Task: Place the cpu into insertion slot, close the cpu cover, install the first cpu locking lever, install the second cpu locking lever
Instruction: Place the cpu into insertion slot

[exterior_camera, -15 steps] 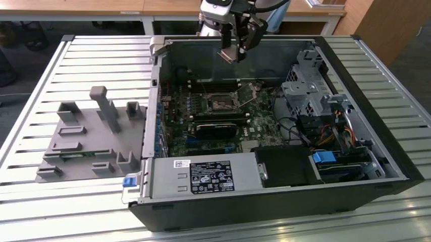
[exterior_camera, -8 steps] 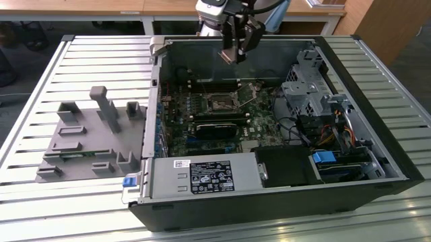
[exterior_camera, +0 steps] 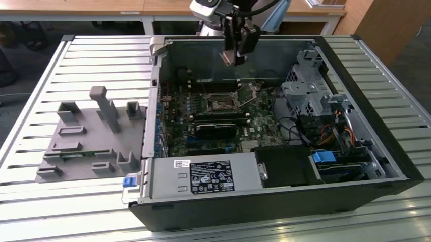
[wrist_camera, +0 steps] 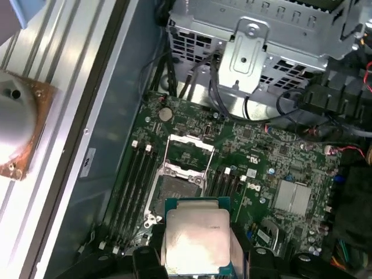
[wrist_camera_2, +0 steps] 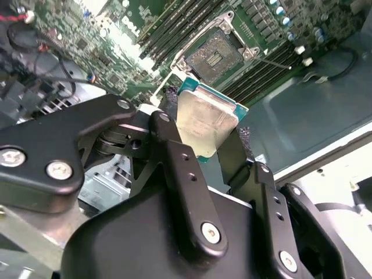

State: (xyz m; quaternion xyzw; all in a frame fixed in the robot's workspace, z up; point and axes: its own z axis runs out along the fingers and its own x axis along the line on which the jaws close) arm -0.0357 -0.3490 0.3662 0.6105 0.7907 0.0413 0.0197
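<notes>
Right now the gripper (exterior_camera: 235,59) hangs above the insertion slot (exterior_camera: 220,102), inside the open computer case (exterior_camera: 269,214). Its two black fingers (wrist_camera_2: 174,152) are spread wide and pinch the cpu (wrist_camera_2: 206,119) by opposite edges. The chip's dull silver top faces the wrist cameras and its green edge shows along the far side.

In the first wrist view the cpu (wrist_camera: 197,238) is in the air, clear of the insertion slot (wrist_camera: 174,192) and offset to one side of it. The slot's dark centre is bare and its silver rim is exposed. The cpu cover (wrist_camera: 187,140) is swung back off the slot, on the side of it that faces the metal drive cage (wrist_camera: 250,52). Long narrow memory slots (wrist_camera: 135,180) run alongside the slot on the green board.

In the exterior view, the black module (exterior_camera: 215,130) lies on the near side of the slot and the power supply box (exterior_camera: 202,176) nearer still. A grey fixture tray (exterior_camera: 88,141) sits on the slatted table (exterior_camera: 67,206), well off toward the exterior view's left of the slot.
</notes>
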